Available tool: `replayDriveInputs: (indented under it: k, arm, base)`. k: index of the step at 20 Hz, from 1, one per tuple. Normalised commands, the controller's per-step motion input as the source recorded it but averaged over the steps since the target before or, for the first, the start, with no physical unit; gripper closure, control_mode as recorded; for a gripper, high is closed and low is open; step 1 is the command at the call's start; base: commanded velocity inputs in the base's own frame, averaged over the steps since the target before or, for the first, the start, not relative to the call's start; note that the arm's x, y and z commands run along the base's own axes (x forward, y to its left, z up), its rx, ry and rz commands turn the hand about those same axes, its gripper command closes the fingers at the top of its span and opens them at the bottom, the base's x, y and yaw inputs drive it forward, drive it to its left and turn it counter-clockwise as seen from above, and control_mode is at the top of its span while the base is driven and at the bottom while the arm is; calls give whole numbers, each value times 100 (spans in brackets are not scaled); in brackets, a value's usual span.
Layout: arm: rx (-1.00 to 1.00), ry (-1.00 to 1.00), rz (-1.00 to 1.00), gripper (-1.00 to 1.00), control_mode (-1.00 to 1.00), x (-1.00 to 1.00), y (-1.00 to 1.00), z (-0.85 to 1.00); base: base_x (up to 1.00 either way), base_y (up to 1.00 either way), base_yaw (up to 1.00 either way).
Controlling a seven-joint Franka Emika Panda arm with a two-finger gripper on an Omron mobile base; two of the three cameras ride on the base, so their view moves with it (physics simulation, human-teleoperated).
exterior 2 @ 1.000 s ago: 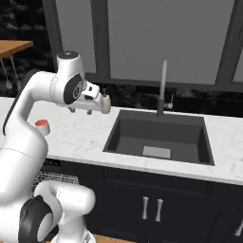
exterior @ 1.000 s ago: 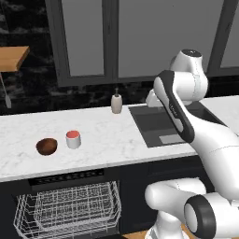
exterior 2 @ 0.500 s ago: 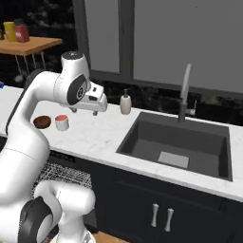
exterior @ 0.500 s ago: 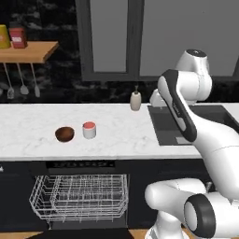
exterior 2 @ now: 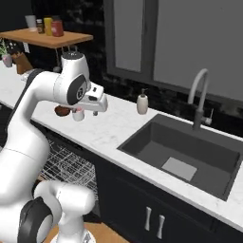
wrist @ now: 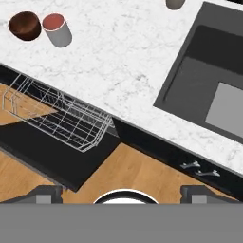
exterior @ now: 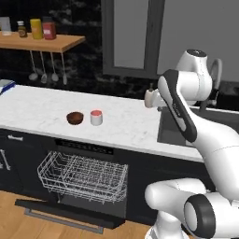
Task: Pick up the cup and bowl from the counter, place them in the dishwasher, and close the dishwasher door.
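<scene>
Cup [exterior: 96,117] and bowl [exterior: 74,117] side by side, left-centre on surface [exterior: 42,109], above lowered dishwasher door [exterior: 65,210] and pulled-out rack [exterior: 81,176], ready for loading; jaws open and empty.

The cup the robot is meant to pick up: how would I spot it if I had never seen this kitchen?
Find the long white marble counter and the open dishwasher with its wire rack pulled out below it. Just above that rack two small things sit close together: the cup is the right one, a short white cylinder with a red top, unlike the round dark-brown bowl.
</scene>
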Motion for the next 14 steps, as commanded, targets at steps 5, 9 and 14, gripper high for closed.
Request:
replayDriveInputs:
  k: [5,9,14]
  arm:
    - [0,0,0,-100,100,0,0,0]
    - [0,0,0,-100,100,0,0,0]
    - [0,0,0,-100,100,0,0,0]
  base:
    - [-16,-70,40]
    - [0,-58,40]
    - [0,-40,42]
